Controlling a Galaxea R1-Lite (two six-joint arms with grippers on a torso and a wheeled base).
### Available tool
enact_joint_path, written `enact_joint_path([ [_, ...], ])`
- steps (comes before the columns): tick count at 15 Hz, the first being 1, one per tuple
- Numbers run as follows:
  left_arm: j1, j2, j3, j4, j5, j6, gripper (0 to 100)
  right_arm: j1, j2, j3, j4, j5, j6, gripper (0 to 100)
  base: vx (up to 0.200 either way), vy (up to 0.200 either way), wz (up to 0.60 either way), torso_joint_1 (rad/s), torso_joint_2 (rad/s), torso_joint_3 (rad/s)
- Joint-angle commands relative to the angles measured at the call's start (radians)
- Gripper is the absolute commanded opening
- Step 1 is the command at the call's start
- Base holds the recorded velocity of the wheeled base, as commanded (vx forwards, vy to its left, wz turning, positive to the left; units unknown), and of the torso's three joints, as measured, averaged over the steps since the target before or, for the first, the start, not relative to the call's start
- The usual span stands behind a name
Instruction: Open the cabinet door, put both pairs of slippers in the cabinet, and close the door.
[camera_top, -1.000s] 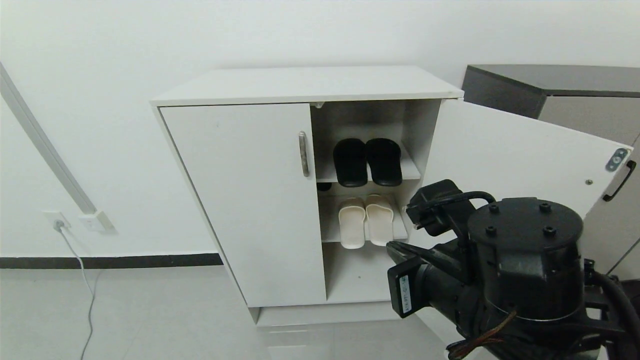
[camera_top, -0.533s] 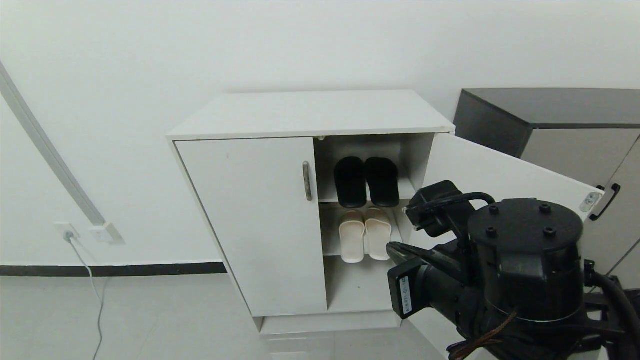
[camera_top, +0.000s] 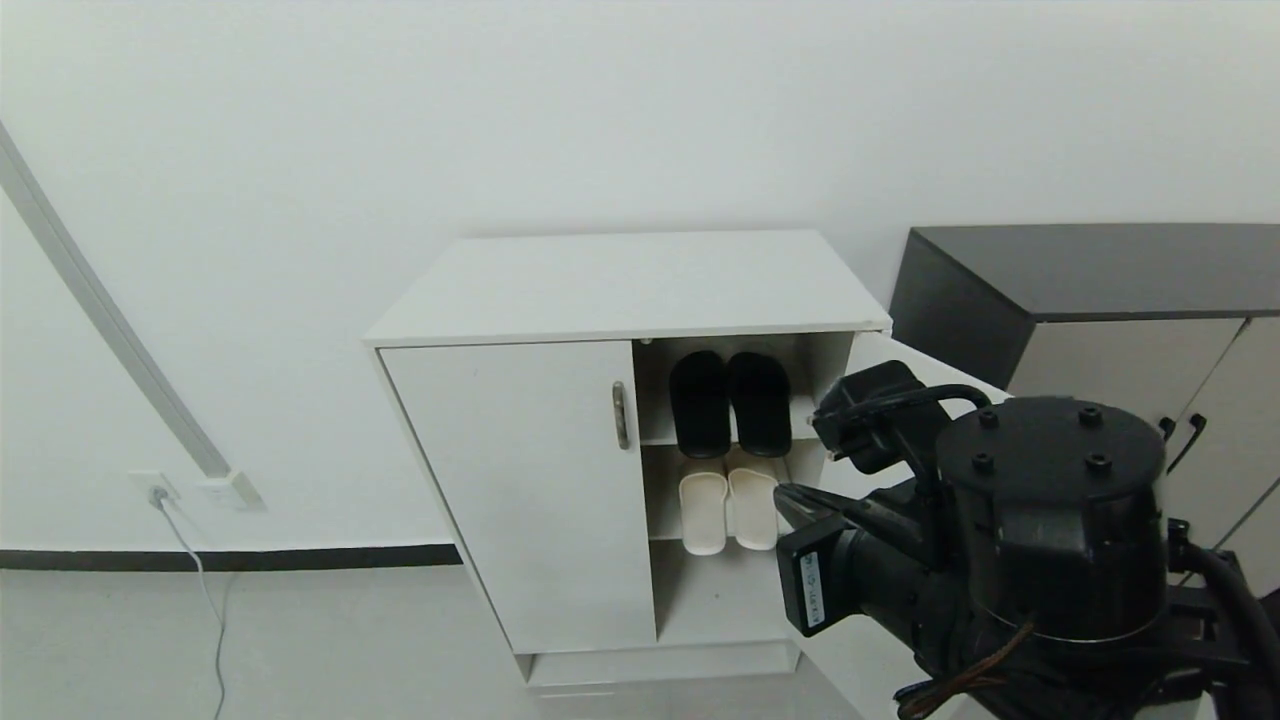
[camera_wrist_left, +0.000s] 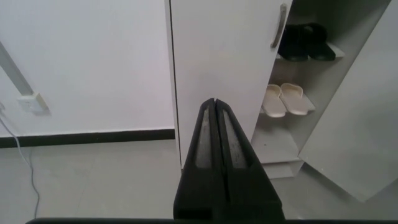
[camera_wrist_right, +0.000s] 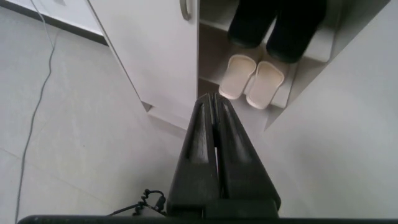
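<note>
Both pairs of slippers lie inside the cabinet (camera_top: 620, 285), in its right half, each slipper with its long axis running front to back. The black slippers (camera_top: 730, 405) sit side by side on the upper shelf. The cream slippers (camera_top: 728, 510) sit side by side on the shelf below, directly under the black pair. The cream pair's toes seem to point toward the back, with the rounded heels facing out and jutting a little past the shelf's front edge. For the black pair I cannot tell heel from toe. The black ones are matte and plain. The cream ones have a raised rim round the footbed.

The cabinet is white and flat-topped with two doors. The left door (camera_top: 520, 490) is closed, and its slim metal handle (camera_top: 620, 415) stands upright by the inner edge. The right door (camera_wrist_left: 360, 124) is swung wide open toward the robot's right.

The left gripper (camera_wrist_left: 214, 102) has its fingers pressed together on nothing, and it points at the closed door from well back. The right gripper (camera_wrist_right: 213, 98) is likewise pressed together and holds nothing. It sits out in front of the open half, apart from the shelves.

The floor (camera_top: 250, 640) is pale grey tile and the wall (camera_top: 500, 120) is plain white, with a dark stripe (camera_top: 230, 557) along its foot. A grey strip (camera_top: 100, 300) runs slantwise down the wall to a socket (camera_top: 155, 490), and a cable (camera_top: 205, 590) trails from there to the floor. Just to the right of the cabinet stands a dark-topped unit (camera_top: 1100, 260).
</note>
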Motion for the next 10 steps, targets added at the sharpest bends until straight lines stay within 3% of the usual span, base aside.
enact_joint_path([
  [1,0.000,0.001,0.000,0.000,0.000,0.000,0,0.001,0.001,0.000,-0.001,0.000,0.000,0,0.000,0.000,0.00,0.232,-0.53,-0.310],
  [10,0.000,0.001,0.000,0.000,0.000,0.000,0,-0.001,0.001,0.001,0.001,0.000,0.000,0,0.000,0.000,0.00,0.244,-0.57,-0.323],
])
